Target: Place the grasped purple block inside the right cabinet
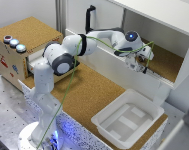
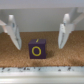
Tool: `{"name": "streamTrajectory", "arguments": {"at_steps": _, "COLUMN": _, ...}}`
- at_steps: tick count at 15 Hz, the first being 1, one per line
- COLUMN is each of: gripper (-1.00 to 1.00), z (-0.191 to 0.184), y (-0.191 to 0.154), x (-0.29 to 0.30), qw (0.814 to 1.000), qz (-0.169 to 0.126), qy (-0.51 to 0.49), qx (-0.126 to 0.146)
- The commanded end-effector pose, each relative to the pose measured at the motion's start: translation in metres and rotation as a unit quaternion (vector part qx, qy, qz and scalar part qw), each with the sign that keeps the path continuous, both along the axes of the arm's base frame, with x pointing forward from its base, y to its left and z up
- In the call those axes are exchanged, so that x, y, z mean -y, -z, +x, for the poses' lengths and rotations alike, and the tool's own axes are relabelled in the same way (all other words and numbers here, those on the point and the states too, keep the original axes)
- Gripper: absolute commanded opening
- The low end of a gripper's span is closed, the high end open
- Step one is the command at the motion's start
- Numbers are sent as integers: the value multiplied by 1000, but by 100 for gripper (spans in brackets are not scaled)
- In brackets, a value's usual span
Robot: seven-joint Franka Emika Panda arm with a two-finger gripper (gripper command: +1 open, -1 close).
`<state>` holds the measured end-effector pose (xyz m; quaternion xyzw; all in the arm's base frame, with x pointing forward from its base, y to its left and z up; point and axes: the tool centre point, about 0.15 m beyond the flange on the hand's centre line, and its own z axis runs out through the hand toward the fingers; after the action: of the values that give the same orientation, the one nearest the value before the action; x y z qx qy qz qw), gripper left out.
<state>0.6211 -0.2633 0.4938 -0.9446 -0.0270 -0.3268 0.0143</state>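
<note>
A cork-topped table (image 1: 94,95) holds a white tray (image 1: 128,120) beside a buttoned wooden box (image 1: 19,50).

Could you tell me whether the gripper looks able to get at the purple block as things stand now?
Probably yes: the gripper is open, the purple block rests on the cork floor between its fingers, and nothing blocks it.

A cork-topped wooden box (image 1: 25,46) is seen at the exterior view's left, with three round buttons (image 1: 14,43) set in a row along its top edge. A long cork-brown counter surface (image 1: 91,92) is laid out beside it. A white rectangular plastic tray (image 1: 127,118) is placed on the counter toward the exterior view's right. A black handle (image 1: 89,18) is mounted upright on a white panel behind. A thin green cable (image 1: 66,95) is strung across the scene.
</note>
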Motion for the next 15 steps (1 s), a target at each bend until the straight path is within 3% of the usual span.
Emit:
{"name": "streamTrajectory", "arguments": {"at_steps": 1, "gripper": 100, "z": -124, "y": 0, "x": -5, "qw": 998, "qz": 5, "qy": -46, "qx": 42}}
{"name": "streamTrajectory", "arguments": {"at_steps": 3, "gripper": 100, "z": -161, "y": 1, "x": -7, "qw": 997, "qz": 26, "qy": -64, "qx": 23}}
{"name": "streamTrajectory", "arguments": {"at_steps": 7, "gripper": 100, "z": -210, "y": 1, "x": -37, "qw": 995, "qz": 19, "qy": -101, "qx": 5}}
{"name": "streamTrajectory", "arguments": {"at_steps": 15, "gripper": 100, "z": -210, "y": 1, "x": -37, "qw": 995, "qz": 19, "qy": -101, "qx": 5}}
